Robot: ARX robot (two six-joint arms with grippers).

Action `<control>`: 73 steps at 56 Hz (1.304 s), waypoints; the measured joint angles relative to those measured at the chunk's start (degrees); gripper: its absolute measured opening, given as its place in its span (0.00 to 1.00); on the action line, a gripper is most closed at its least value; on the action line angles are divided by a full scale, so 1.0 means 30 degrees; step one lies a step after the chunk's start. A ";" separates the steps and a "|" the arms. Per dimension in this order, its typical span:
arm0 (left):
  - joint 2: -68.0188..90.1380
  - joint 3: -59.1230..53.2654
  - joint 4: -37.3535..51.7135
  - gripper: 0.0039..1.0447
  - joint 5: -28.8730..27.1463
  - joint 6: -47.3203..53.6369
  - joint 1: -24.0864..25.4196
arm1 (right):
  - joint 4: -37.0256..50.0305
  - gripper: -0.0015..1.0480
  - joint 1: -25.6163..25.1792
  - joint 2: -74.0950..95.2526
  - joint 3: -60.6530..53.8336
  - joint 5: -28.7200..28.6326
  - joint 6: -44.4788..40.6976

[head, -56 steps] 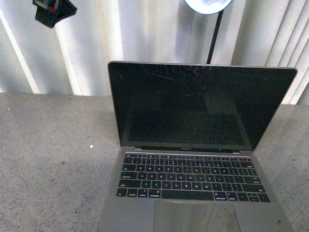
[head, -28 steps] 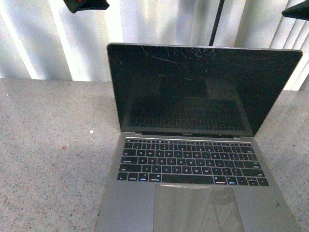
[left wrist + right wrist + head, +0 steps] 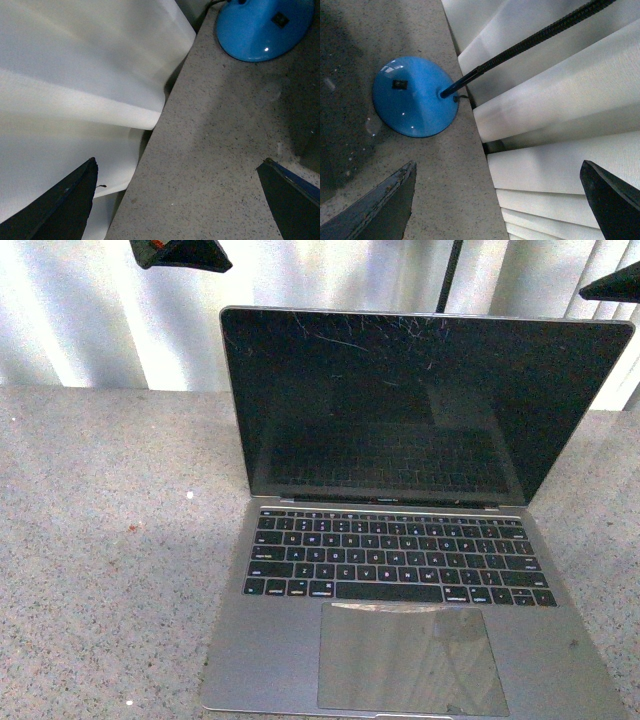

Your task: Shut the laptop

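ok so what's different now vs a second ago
The left end effector slid right along the top of the front view, toward the laptop; the right end effector came into view near its upper right corner. The view tipped down, so the lamp has lost its head from frame. Nothing gripped; laptop open, untouched, both end effectors open.

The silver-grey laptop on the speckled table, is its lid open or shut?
Open. The slim silver-grey metal laptop has its scratched black screen raised behind the black keys and trackpad, all uncovered in the front view.
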 joint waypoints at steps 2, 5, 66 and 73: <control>0.0036 0.0000 0.0015 0.92 -0.0102 0.0204 -0.0015 | -0.0408 0.91 0.0000 0.0036 0.0197 0.0131 -0.0342; 0.0080 0.0022 0.0087 0.83 -0.0095 0.0291 -0.0058 | -0.0685 0.84 0.0000 0.0073 0.0444 0.0328 -0.0845; 0.1027 0.0998 -0.2237 0.03 -0.1239 0.3934 -0.1756 | -0.6863 0.03 0.2375 0.1785 0.3359 0.2761 -0.4816; 0.1035 0.0867 -0.2215 0.03 -0.1362 0.4044 -0.1851 | -0.7512 0.03 0.2499 0.1989 0.3490 0.2907 -0.4736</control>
